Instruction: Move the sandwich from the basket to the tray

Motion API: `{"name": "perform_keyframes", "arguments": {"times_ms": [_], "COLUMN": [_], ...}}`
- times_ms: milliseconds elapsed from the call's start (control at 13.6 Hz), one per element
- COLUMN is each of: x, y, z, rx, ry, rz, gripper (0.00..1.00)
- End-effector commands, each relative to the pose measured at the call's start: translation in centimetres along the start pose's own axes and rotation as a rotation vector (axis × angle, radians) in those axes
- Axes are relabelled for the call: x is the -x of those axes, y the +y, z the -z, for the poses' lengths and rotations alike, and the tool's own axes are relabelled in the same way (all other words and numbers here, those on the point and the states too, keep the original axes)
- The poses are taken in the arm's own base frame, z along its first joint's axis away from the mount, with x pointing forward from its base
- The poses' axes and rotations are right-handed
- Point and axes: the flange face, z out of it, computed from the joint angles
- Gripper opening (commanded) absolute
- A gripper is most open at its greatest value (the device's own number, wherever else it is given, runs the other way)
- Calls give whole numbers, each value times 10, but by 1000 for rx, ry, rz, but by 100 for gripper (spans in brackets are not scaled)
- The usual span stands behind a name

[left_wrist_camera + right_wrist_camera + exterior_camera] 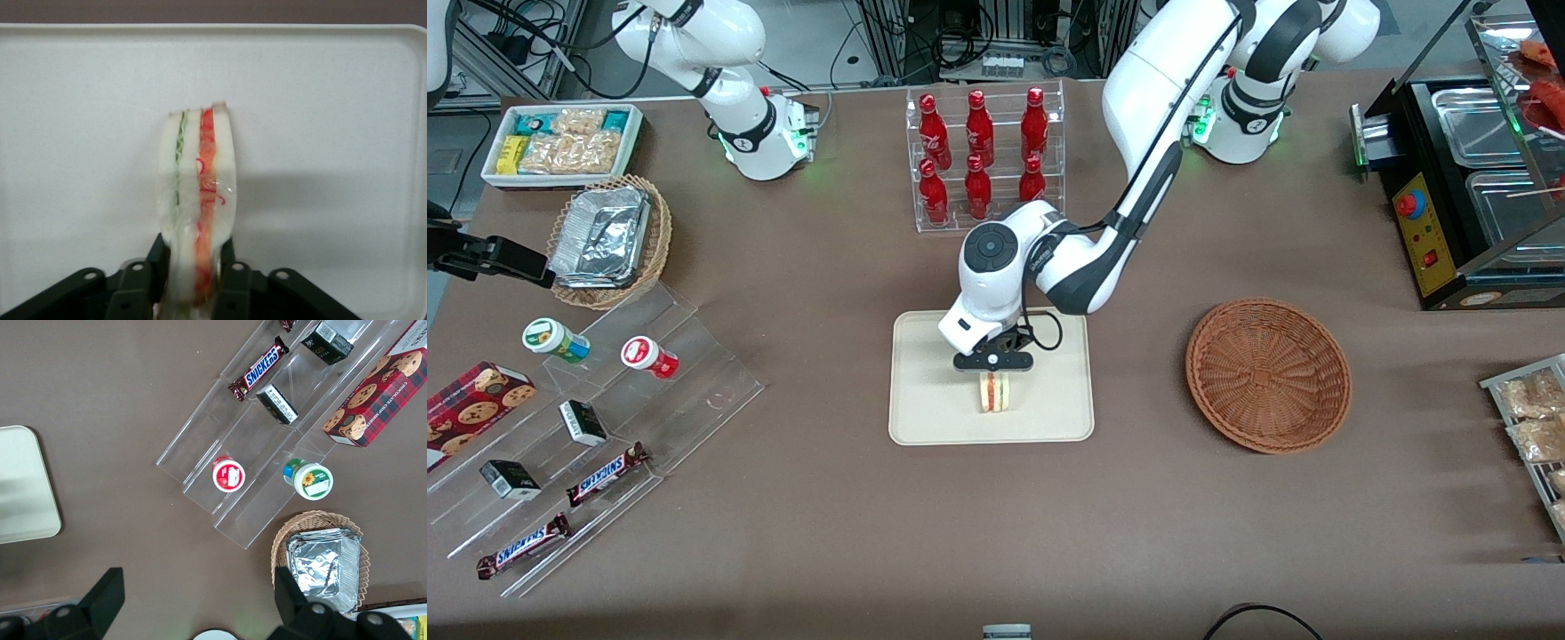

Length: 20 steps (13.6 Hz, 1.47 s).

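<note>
a brown cloth-covered table fills the scene, with metal racks and cabling at its edge farthest from the front camera. near the middle stands a clear rack of red bottles; toward the parked arm's end are a stepped clear display holding snickers bars, small cartons and two lidded cups, a cookie box, a light wicker basket with foil trays and a white bin of snack packets. toward the working arm's end sit a black food warmer and a wire rack of bagged snacks. the tray, cream-white with rounded corners and a low rim, lies centrally, nearer the front camera than the bottles. the reddish-brown woven basket sits beside it toward the working arm's end, apart from it. the gripper hangs over the tray with its two black fingers closed against the bread faces of the sandwich. the sandwich stands on edge over the tray's middle, a pale white wedge in clear wrap showing a thin green layer and a broader red-orange layer; whether its lower edge touches the tray surface is hard to tell, though a soft shadow lies close beside it.
</note>
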Motion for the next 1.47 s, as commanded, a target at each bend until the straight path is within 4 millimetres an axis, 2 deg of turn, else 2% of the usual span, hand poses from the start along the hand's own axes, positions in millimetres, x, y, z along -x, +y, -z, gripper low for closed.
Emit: {"name": "perform_keyframes", "arguments": {"times_ms": [0,73,220,294,514,734,954,1174,1321,1394], "x": [-9,-10,-17,-24,-47,-64,-80,-85,-88,-86], "y": [8,8,3,-3,-43,-111,-184,-255,-299,-314], "z": [12,18,44,66,143,220,277,323,343,353], "rx": [8,12,16,20,-11,-90,-134,-165,-173,-173], "ry": [36,39,46,50,35,-19,-53,-107,-138,-148], "rz": [5,7,20,37,176,288,346,290,260,242], "gripper": [99,99,99,99,99,99,99,99,99,99]}}
